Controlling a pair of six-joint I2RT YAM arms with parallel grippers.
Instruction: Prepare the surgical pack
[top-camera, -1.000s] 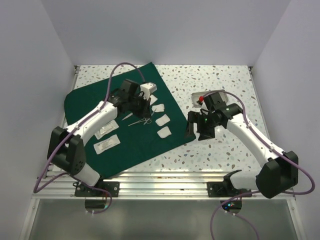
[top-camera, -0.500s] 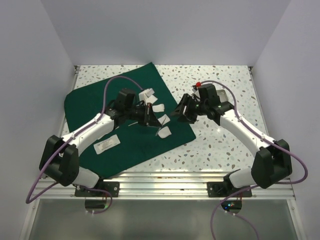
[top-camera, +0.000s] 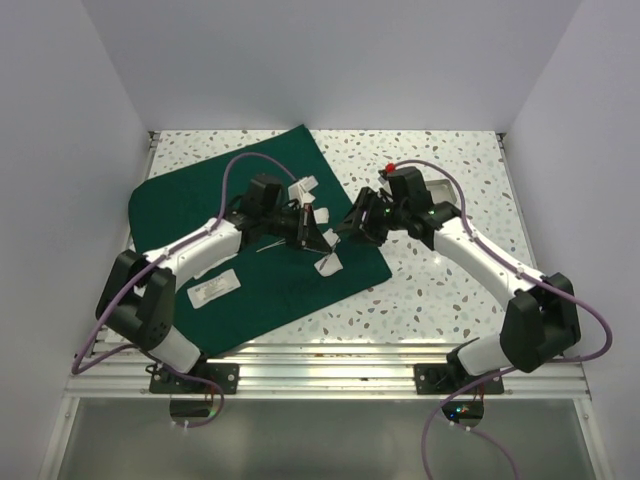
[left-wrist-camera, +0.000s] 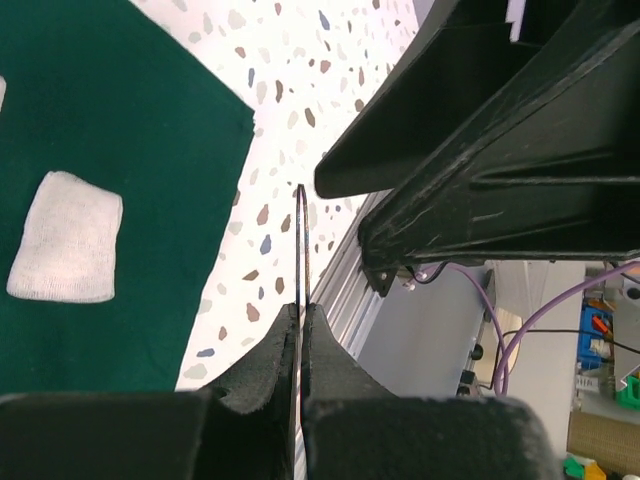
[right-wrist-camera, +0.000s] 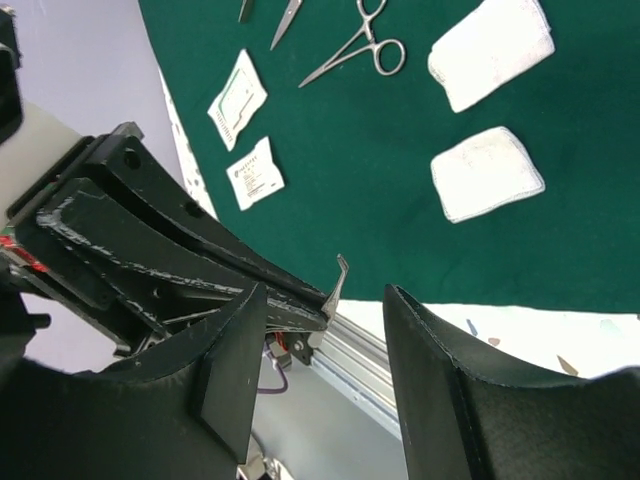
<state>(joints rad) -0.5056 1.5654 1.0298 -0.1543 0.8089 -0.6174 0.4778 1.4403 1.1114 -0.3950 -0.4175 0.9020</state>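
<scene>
Clenching a thin steel instrument (left-wrist-camera: 300, 240), left end effector (left-wrist-camera: 300, 318) is hovering over the green drape (top-camera: 175, 200) at its 3 o'clock edge, right end effector (right-wrist-camera: 325, 292) is facing it from 3 o'clock, fingers standing parted, released.

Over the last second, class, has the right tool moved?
Yes. The right tool has swung left, from the table to the right of the drape to over its right edge.

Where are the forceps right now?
Right wrist view, top centre: the forceps lie on the green drape, between a gauze pad and a white packet.
</scene>
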